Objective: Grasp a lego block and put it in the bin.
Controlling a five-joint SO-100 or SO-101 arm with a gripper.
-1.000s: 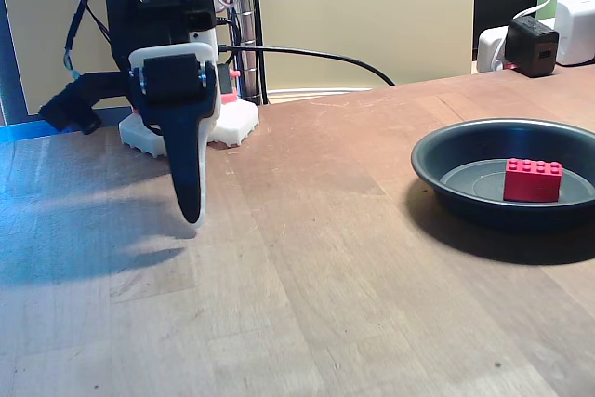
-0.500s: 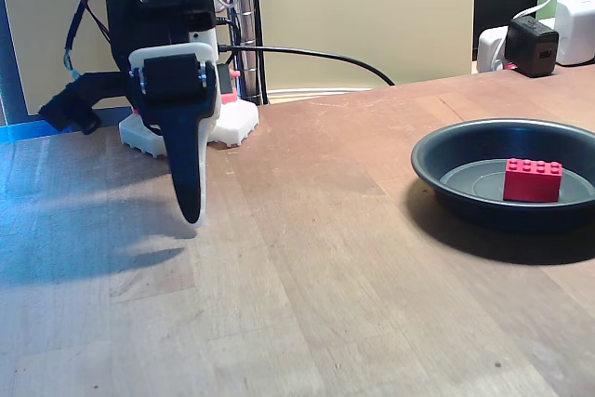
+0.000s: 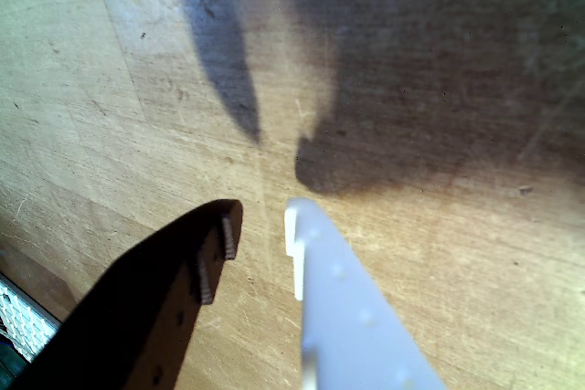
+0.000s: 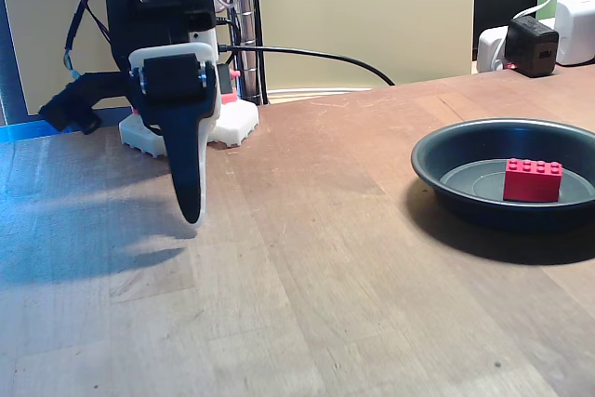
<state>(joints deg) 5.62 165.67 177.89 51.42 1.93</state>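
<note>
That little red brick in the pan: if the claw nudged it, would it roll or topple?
Probably neither. The lego block is boxy and rests on a flat face, so it would likely slide. Its plastic looks rigid and light. The bin has a sloped wall that should stop it.

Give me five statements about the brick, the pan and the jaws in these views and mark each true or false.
1. The red lego block lies inside the bin. True.
2. The gripper is clamped on the block. False: in the wrist view the jaws stand slightly apart with nothing between them, over bare wooden table.
3. In the fixed view the bin sits to the right of the arm. True.
4. The block lies studs down. False: its studs face up.
5. The gripper hangs directly over the bin. False: in the fixed view it hangs near the white robot base, well to the left of the bin.
</note>
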